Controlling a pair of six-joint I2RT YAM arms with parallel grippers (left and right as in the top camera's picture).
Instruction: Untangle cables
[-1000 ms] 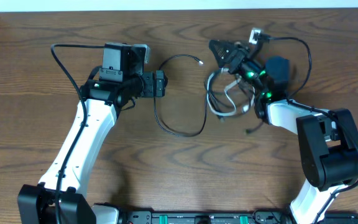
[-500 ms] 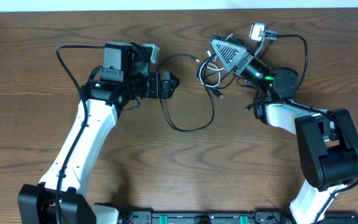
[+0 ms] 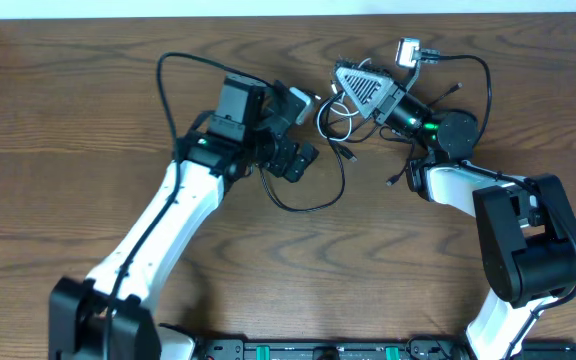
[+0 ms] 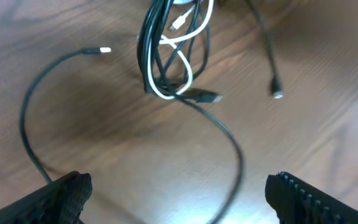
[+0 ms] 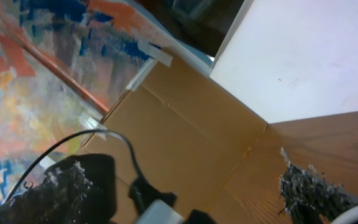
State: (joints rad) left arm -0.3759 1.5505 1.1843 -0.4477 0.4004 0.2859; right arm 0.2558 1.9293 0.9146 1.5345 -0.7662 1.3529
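The cables hang as a small tangle (image 3: 336,118) of black cords and one white cord (image 4: 160,95) from my right gripper, over the wooden table. A long black cable (image 3: 313,207) loops out of the tangle toward the table's middle. My left gripper (image 3: 296,160) hovers open just left of the tangle. In the left wrist view that loop (image 4: 232,146) runs down between the left gripper's (image 4: 179,199) wide-apart fingers without touching them. My right gripper (image 3: 353,85) is raised over the tangle's far side, tilted toward the back wall, open, with the white cord caught on a finger.
Loose plug ends (image 4: 277,93) show around the tangle, and a second black cord (image 4: 27,124) curves off to the left. The table's back edge meets a white wall (image 5: 316,50) and cardboard (image 5: 185,137) just behind the right gripper.
My left arm has swung right and forward, bringing its gripper over the black loop beside the tangle. My right gripper rose with the tangle caught on it a second ago and has since held still.
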